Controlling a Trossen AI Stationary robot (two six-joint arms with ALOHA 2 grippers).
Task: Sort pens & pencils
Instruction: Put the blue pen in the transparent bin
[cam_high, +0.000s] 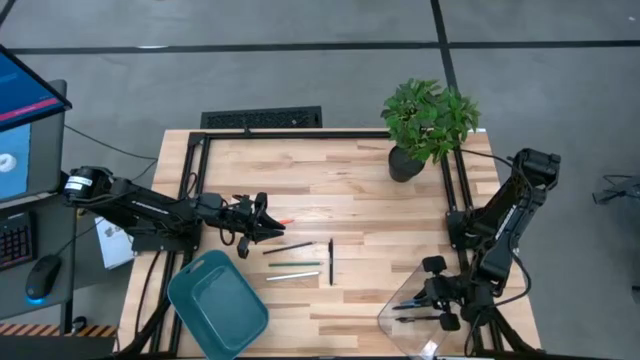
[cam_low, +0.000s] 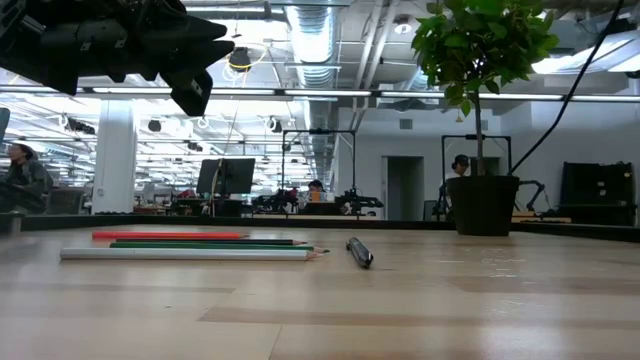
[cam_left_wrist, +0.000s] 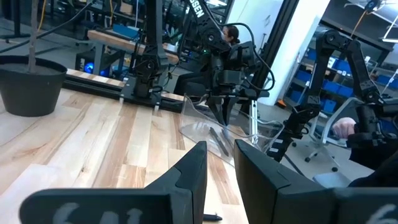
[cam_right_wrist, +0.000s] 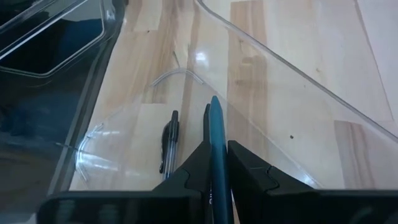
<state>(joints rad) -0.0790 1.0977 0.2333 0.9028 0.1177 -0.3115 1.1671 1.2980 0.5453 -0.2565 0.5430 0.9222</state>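
A pale wooden table (cam_high: 360, 180) carries a potted green plant (cam_high: 428, 125) at its far edge, with an open workshop behind. The right gripper (cam_right_wrist: 214, 163) hangs over a clear plastic tray (cam_right_wrist: 292, 81), its fingers clenched on a slim bluish pen (cam_right_wrist: 216, 146); a black pen (cam_right_wrist: 168, 142) lies in the tray just beside the fingertips. The left gripper (cam_high: 268, 222) hovers with its fingers slightly parted and empty, a thin orange-red pencil (cam_high: 285, 221) just past their tips. Beyond lie a green pencil (cam_high: 293, 264), a pale pencil (cam_high: 292, 276), a dark pencil (cam_high: 289, 247) and another dark pen (cam_high: 331, 262). A teal bin (cam_high: 216, 303) sits near the left arm.
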